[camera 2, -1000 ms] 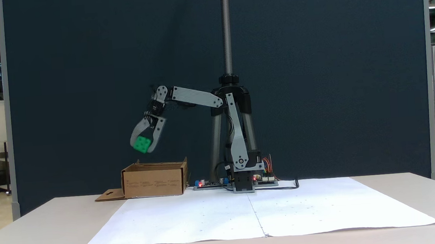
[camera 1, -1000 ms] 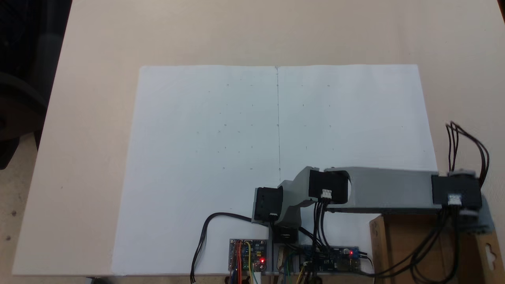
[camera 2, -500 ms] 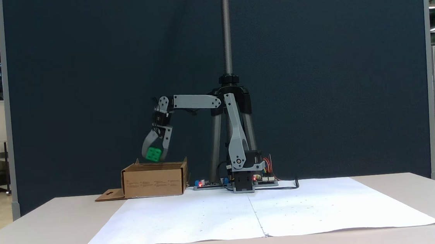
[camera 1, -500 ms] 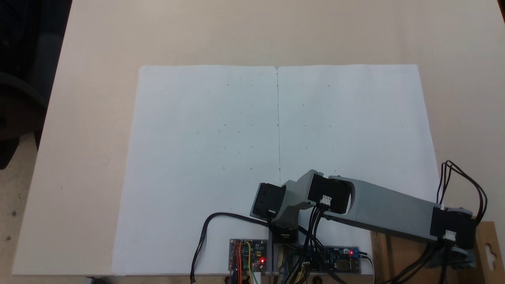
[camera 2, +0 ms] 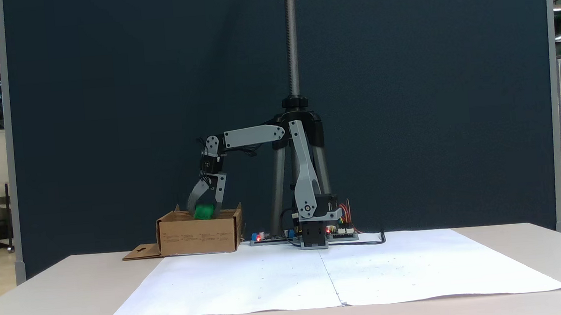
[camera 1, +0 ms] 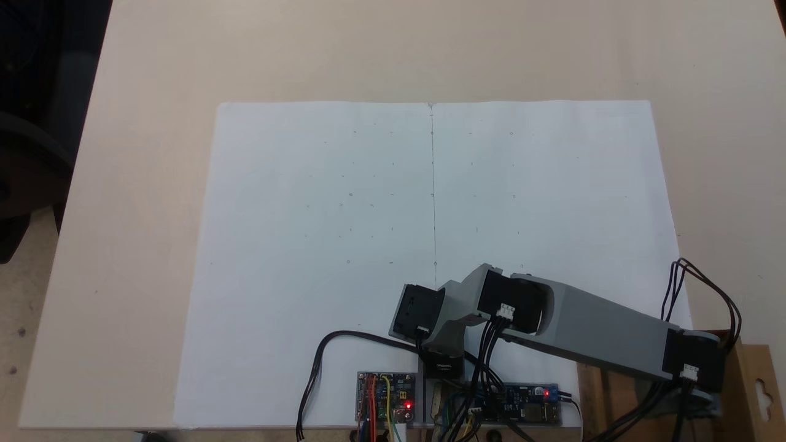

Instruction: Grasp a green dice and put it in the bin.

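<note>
so in a fixed view from the front, the arm [camera 2: 307, 175] is bent over to the left with its gripper [camera 2: 204, 212] pointing down into the top of the bin [camera 2: 199, 232], the brown cardboard box sitting on the worktop [camera 2: 46, 296] left of the arm's base. the green dice [camera 2: 203, 211] is between the jaws, one grey finger on each side of it, and the jaws are starting to open. the lower part of the dice is right at the rim of the bin, dipping just behind the front wall, so it's at the opening but i can't tell if it's touching the floor of the box. the bin's flap [camera 2: 140, 251] with the hanger hole lies flat on the worktop to the left of the box. in a fixed view from above, the arm [camera 1: 602, 334] reaches off toward the lower right corner and covers most of the bin [camera 1: 592, 393], with the flap [camera 1: 761, 387] and its cutout poking out at the far right edge; the dice is hidden under the arm there. the big white paper sheet [camera 1: 368, 215] covers the middle of the worktop [camera 1: 153, 61], and the little circuit boards [camera 1: 385, 396] with red leds glowing sit by the base. black cables [camera 1: 706, 288] loop up off the wrist end.
</note>
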